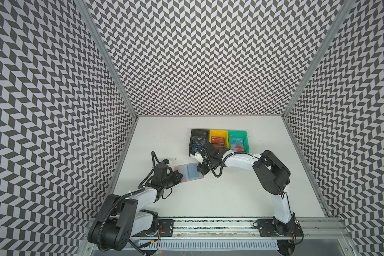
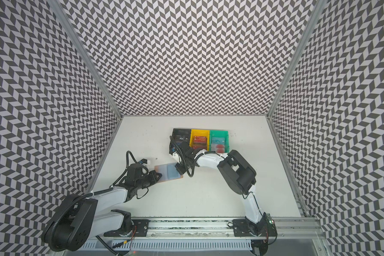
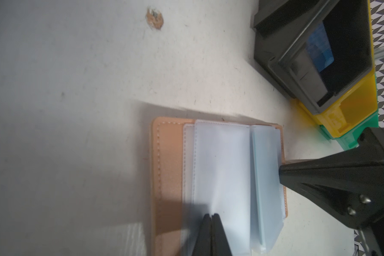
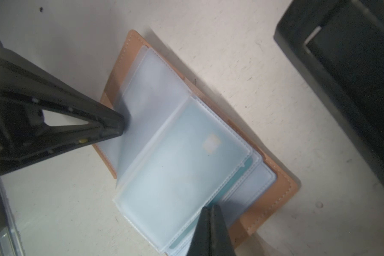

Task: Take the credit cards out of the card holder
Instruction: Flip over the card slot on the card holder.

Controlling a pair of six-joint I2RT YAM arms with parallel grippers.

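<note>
Presently, in both top views the holder [image 1: 190,172] lies open on the bench [image 1: 231,195], sleeves facing up. It sits in front of a row of three bins: black bin [image 1: 200,130], yellow bin [image 1: 218,131] and green bin [image 1: 237,132]. Cards show in all three bins, among them a red card [image 1: 218,140] in the yellow one. The left hand [image 1: 182,176] meets the holder's near-left edge. The right hand [image 1: 199,170] meets its far-right corner.

Left wrist view: the left hand [image 3: 211,216] is closed, fingertips together, its tip resting on the uppermost clear sleeve [image 3: 222,166]. Whether any plastic is pinched cannot be told. The right hand [image 3: 280,175] touches the outer edge of the sleeve stack. A blue card [image 3: 319,51] lies inside the black bin.

Right wrist view: the right hand [image 4: 210,207] is closed, tips together at the open edge of a sleeve holding a teal card [image 4: 182,159]. A pale chip [image 4: 212,143] shows through the plastic. Whether the tips grip the card, the sleeve or nothing cannot be told. The left hand [image 4: 121,126] bears on the opposite sleeve, which bends upward beside it. The tan cover lies flat on the bench.
</note>
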